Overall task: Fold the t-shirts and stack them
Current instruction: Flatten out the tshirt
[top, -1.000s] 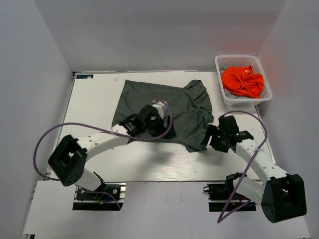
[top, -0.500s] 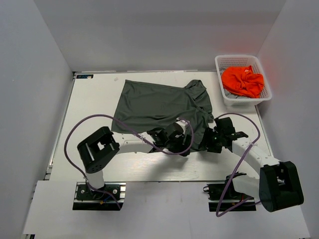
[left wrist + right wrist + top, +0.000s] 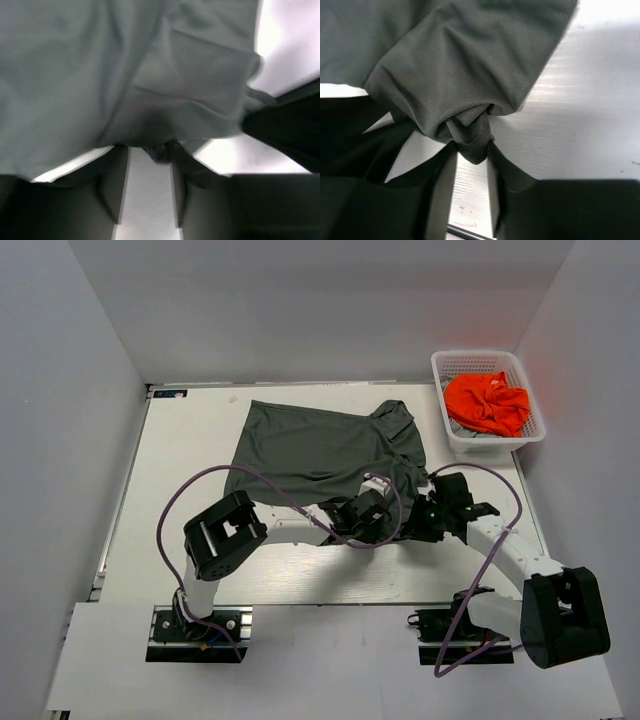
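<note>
The dark olive-grey t-shirt (image 3: 320, 445) lies spread on the white table (image 3: 190, 440), with a crumpled sleeve at its right. Both grippers meet at its near right hem. My left gripper (image 3: 378, 512) stands half closed around a small lump of hem (image 3: 159, 151). The lump touches the right finger (image 3: 184, 185), and a gap remains on the other side. My right gripper (image 3: 418, 523) is shut on a bunched fold of the same shirt (image 3: 470, 135), which fills the space between its fingertips. The bright orange t-shirt (image 3: 487, 403) sits crumpled in the basket.
A white lattice basket (image 3: 478, 361) stands at the table's far right corner. The two wrists are close together near the shirt's front right corner, with purple cables (image 3: 190, 500) looping over each arm. Grey walls enclose the table on three sides.
My left arm swung right along the shirt's near hem until its gripper sat beside the right one. Both grippers narrowed, and the right one pinched the hem.
</note>
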